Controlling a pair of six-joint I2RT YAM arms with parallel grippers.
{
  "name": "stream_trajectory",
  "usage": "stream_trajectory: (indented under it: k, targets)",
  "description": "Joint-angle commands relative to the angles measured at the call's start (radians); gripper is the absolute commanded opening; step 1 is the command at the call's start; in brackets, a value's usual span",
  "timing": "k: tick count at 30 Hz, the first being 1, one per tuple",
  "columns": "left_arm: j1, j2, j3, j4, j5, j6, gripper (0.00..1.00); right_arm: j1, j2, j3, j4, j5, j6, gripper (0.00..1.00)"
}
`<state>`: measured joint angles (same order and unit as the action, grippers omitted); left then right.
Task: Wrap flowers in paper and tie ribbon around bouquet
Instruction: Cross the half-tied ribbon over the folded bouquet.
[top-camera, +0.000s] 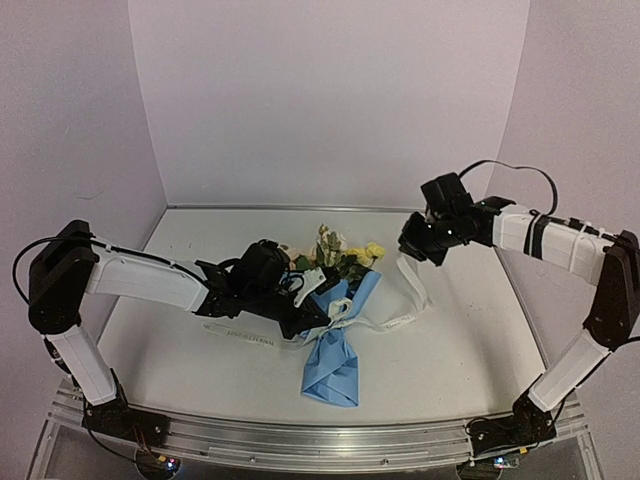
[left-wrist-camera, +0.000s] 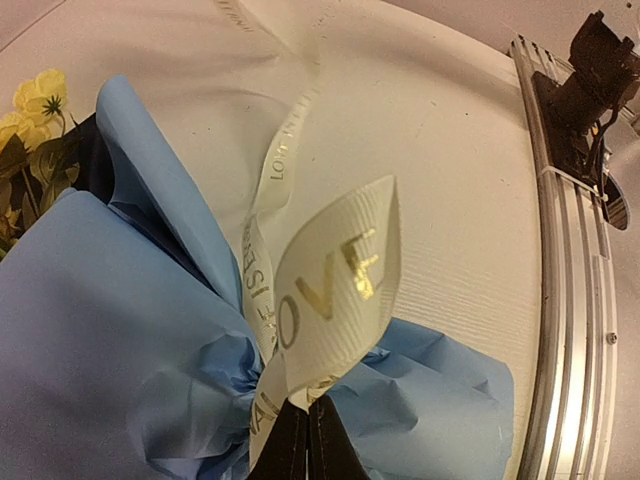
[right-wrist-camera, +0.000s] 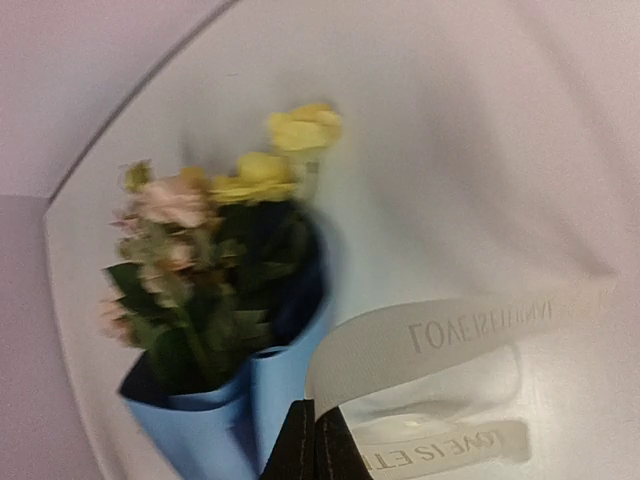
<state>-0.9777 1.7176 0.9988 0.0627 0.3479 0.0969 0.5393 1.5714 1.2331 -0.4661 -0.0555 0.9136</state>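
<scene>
Status: the bouquet (top-camera: 335, 335) lies at the centre of the top view, with the flowers (top-camera: 338, 252) toward the back wall and the blue paper (top-camera: 332, 372) fanned toward the near rail (top-camera: 330, 440). The ribbon (left-wrist-camera: 330, 290) is gathered at the paper's waist.

The left gripper (left-wrist-camera: 306, 422) is pinched together on the ribbon at that waist. The right gripper (right-wrist-camera: 318, 425), upper right in the top view, is clamped on another stretch of ribbon, raised off the table (top-camera: 470, 340).

Risks, in my judgement:
1. A hard pull from the right would drag the light bouquet sideways or tear the thin paper.
2. The flat ribbon could slip from either pinch, loosening the wrap.
3. Loose tails on the table could snag.

Obstructions: my left arm lies low over 1 ribbon tail, left of centre. The right wall stands close behind the right arm.
</scene>
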Motion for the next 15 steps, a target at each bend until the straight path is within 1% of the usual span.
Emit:
stream_trajectory:
  k: [1,4,10,13,15]
  targets:
    - [-0.007,-0.048,-0.005,0.072,0.037,0.07,0.02,0.115,0.141,0.262,-0.02,-0.15,-0.019,0.0]
    - [-0.007,-0.033,0.006,0.072,0.041,0.071,0.02,0.15,0.206,0.35,-0.019,-0.208,-0.008,0.0]
    - [-0.007,0.026,0.063,0.076,0.071,0.074,0.03,0.145,0.281,0.429,-0.021,-0.265,-0.011,0.0]
    - [-0.008,0.06,0.093,0.065,0.062,0.081,0.03,0.154,0.295,0.451,-0.005,-0.315,0.024,0.0]
    - [-0.008,0.065,0.095,0.067,0.055,0.083,0.03,0.166,0.274,0.444,0.003,-0.321,0.037,0.0]
